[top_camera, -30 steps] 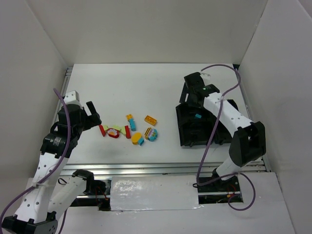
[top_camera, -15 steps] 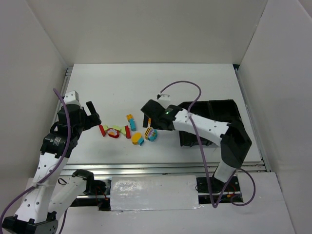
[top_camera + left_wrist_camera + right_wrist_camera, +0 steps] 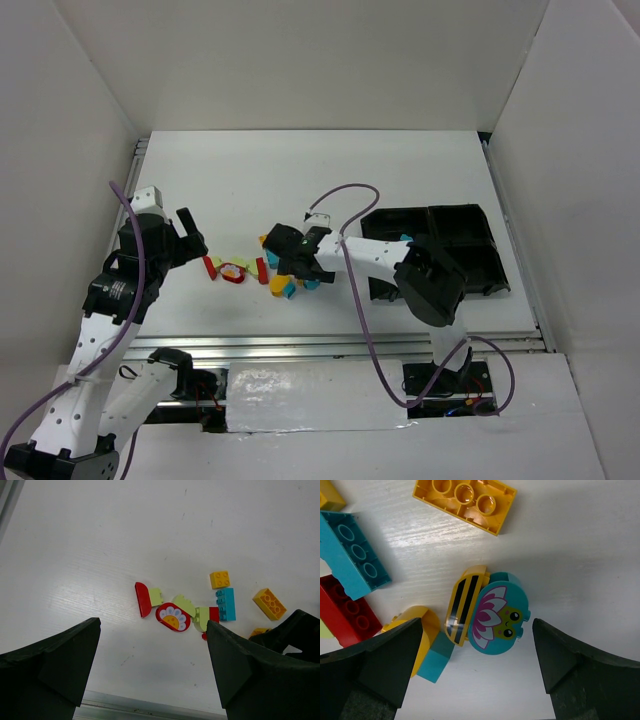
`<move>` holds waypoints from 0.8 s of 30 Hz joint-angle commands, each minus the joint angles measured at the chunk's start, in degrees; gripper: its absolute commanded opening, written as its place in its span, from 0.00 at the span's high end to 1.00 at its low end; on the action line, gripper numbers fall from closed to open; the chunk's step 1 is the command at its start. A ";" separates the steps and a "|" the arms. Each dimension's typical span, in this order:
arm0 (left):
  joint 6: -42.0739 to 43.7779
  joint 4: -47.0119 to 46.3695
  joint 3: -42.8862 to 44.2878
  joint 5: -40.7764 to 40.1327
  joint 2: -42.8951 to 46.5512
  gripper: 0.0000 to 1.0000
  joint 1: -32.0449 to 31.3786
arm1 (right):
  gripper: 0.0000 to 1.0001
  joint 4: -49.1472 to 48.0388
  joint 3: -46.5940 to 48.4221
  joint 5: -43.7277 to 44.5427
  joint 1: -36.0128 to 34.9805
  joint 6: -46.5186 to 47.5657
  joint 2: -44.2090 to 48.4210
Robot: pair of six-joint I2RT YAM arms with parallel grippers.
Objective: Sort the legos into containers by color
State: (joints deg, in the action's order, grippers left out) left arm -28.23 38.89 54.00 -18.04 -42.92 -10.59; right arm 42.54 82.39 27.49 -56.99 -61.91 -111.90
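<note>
Red legos (image 3: 142,599) number three: a half-round one, a rounded one with a printed pattern and a plain brick. Pale green pieces (image 3: 184,605) number three as well. Yellow-orange bricks (image 3: 465,500) come to four, one with black stripes. Cyan bricks (image 3: 352,555) come to three lying loose, plus what looks like a fourth cyan brick (image 3: 405,239) inside the black tray (image 3: 465,230) — a single tray, split into four compartments.

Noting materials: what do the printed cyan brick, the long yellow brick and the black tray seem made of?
The printed cyan brick looks like hard moulded plastic, smooth and slightly glossy, with a flat printed frog-and-flower picture. The long yellow brick seems the same plastic: light glints on its hollow round studs. The black tray is probably moulded plastic, given its formed compartments, though small here.
</note>
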 commanded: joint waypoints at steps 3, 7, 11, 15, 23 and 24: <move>1.69 -2.33 -0.03 0.82 0.38 0.01 0.22 | 0.04 -2.99 -0.56 2.49 0.04 -0.93 -0.95; 1.68 -2.42 -0.03 0.73 0.38 0.01 0.22 | 0.08 -4.40 -1.70 1.34 1.44 -0.76 -2.01; 1.69 -2.33 -0.12 0.99 0.12 0.00 0.22 | 0.15 -5.37 -2.94 1.26 2.15 -0.41 -1.66; 1.69 -2.42 -0.03 1.08 0.11 0.00 0.22 | 0.23 -5.55 -3.38 1.08 2.32 0.04 -1.66; 1.77 -2.42 -0.12 1.17 -0.06 0.00 0.22 | 0.44 -6.60 -4.78 1.25 2.50 1.18 -0.34; 1.77 -2.51 -0.12 1.17 -0.15 0.01 0.22 | 0.47 -6.16 -4.61 1.34 2.41 1.18 0.01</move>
State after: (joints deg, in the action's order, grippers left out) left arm -28.21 38.87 54.00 -17.63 -42.94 -10.59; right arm 37.69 78.72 27.38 -54.59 -60.80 -113.69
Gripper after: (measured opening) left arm 0.994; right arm 0.710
